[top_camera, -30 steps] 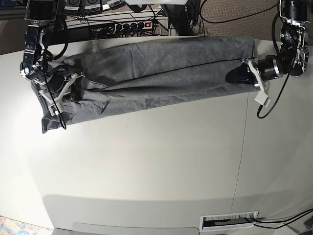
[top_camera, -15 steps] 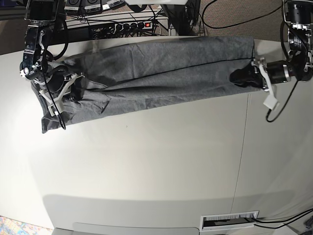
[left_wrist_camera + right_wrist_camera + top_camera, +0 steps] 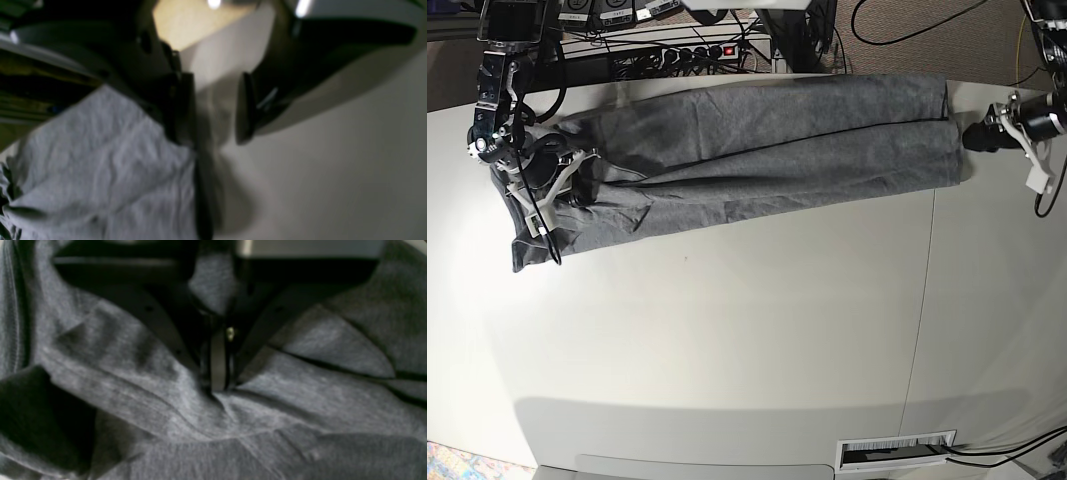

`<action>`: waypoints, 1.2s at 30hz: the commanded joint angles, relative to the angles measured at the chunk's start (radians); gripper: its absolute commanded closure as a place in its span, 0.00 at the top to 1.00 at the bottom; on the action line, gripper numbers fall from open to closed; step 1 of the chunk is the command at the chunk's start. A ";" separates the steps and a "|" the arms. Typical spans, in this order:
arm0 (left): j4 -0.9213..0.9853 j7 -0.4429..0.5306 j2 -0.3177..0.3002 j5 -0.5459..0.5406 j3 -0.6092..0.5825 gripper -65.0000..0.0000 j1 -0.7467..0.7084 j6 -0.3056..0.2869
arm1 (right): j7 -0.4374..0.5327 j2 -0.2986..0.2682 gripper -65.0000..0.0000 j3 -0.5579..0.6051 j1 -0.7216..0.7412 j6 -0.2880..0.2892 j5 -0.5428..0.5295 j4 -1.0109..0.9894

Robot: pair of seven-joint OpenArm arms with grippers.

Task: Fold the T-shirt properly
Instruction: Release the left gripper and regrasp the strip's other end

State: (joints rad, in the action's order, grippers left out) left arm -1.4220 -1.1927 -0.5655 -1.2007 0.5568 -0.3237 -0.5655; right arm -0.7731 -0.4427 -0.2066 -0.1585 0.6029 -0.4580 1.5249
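The heather-grey T-shirt (image 3: 757, 150) lies stretched in a long band across the back of the table. My right gripper (image 3: 579, 193) is at the shirt's left end. In the right wrist view its jaws (image 3: 218, 368) are shut on a raised fold of the T-shirt (image 3: 186, 413). My left gripper (image 3: 974, 137) is just beyond the shirt's right edge, off the cloth. In the left wrist view it (image 3: 215, 133) is open with nothing between its fingers, and the T-shirt's edge (image 3: 110, 166) lies beside the near finger (image 3: 180, 106).
The white table (image 3: 727, 330) has a seam (image 3: 924, 300) running front to back on the right. A power strip (image 3: 697, 50) and cables lie behind the back edge. A labelled slot (image 3: 897, 452) sits at the front edge.
My left gripper has let go of the shirt's right end and drawn back to the right, off the cloth. The shirt's end now lies flat. The right arm has not moved.
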 commanded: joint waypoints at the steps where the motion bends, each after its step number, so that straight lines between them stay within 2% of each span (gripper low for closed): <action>1: -0.014 0.011 -0.022 -0.022 0.008 0.39 0.000 -0.003 | -0.034 -0.014 0.00 -0.003 0.000 -0.006 0.021 0.005; 5: -0.014 0.012 -0.022 -0.026 0.008 0.40 -0.024 -0.002 | -0.035 -0.014 0.00 -0.003 0.000 -0.006 0.021 0.005; 13: -0.014 -0.027 -0.022 -0.137 0.008 0.40 -0.029 -0.005 | -0.036 -0.014 0.00 -0.003 0.000 -0.006 0.021 0.005; 16: -0.014 -0.032 -0.023 -0.139 0.009 0.40 -0.029 -0.010 | -0.038 -0.014 0.00 -0.003 0.000 -0.006 0.021 0.005; 19: -0.014 -0.043 -0.037 -0.146 0.009 0.40 -0.032 -0.007 | -0.040 -0.014 0.00 -0.003 0.000 -0.006 0.021 0.005; 26: -0.015 -0.049 -0.114 -0.208 0.010 0.40 -0.070 -0.007 | -0.045 -0.014 0.00 -0.003 0.000 -0.006 0.020 0.005; 30: -0.016 -0.070 -0.113 -0.283 0.009 0.40 -0.081 -0.015 | -0.045 -0.014 0.00 -0.003 0.000 -0.006 0.019 0.005; 32: -0.018 -0.087 -0.111 -0.283 0.009 0.40 -0.089 -0.035 | -0.046 -0.014 0.00 -0.003 0.000 -0.006 0.008 0.005; 36: -0.057 -0.084 -0.111 -0.283 0.009 0.40 -0.124 -0.036 | -0.046 -0.014 0.00 -0.003 0.000 -0.006 0.002 0.005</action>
State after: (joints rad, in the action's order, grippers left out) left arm -1.4643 -1.2831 -0.6537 -1.4563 0.5568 -0.4496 -0.5972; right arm -0.7837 -0.4431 -0.2066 -0.1581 0.6003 -0.4728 1.5249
